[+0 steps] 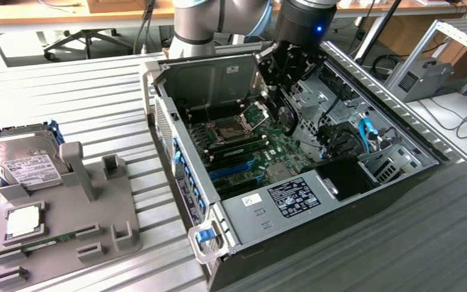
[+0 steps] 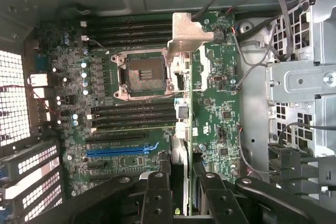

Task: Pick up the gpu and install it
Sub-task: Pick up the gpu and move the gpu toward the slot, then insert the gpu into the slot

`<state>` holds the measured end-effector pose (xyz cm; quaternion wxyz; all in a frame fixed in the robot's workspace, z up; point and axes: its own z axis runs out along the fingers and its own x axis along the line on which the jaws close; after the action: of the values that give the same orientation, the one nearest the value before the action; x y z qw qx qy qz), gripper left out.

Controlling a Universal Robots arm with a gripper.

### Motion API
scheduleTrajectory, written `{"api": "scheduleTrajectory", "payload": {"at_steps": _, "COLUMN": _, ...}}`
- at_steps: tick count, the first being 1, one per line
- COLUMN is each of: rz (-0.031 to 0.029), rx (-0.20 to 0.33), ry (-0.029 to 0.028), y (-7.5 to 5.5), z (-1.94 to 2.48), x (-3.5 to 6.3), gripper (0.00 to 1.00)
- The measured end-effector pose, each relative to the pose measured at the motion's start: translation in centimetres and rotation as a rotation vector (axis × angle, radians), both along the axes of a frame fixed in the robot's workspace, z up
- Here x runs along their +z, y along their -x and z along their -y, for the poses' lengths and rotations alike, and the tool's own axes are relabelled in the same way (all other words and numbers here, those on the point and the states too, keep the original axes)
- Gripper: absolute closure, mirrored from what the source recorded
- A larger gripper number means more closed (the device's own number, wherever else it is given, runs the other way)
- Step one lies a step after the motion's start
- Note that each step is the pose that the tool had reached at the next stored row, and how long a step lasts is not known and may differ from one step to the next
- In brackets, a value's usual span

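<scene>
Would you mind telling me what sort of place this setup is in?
Probably a robotics lab or workshop: an open computer case lies on a slatted metal table, a grey parts fixture holds a hard drive, and an office chair base stands behind.

One gpu [image 2: 180, 114], one hard drive [image 1: 22, 163]

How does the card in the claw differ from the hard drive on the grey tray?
The gpu is thin, seen edge-on; the hard drive is boxy, its white label showing. The gpu hangs in the claw over the motherboard; the hard drive rests on the grey tray. Both have silver metal.
</scene>
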<state>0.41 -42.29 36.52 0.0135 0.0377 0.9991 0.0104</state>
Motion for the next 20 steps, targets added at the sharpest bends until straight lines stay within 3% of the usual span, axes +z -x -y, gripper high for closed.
{"api": "scheduleTrajectory", "payload": {"at_steps": 13, "rz": 0.0001, "rx": 0.004, "ry": -0.0002, "y": 0.00, "z": 0.00, "x": 0.00, "gripper": 0.74}}
{"api": "scheduleTrajectory", "payload": {"at_steps": 20, "rz": 0.0000, "rx": 0.042, "ry": -0.0002, "y": 0.00, "z": 0.00, "x": 0.00, "gripper": 0.74}}
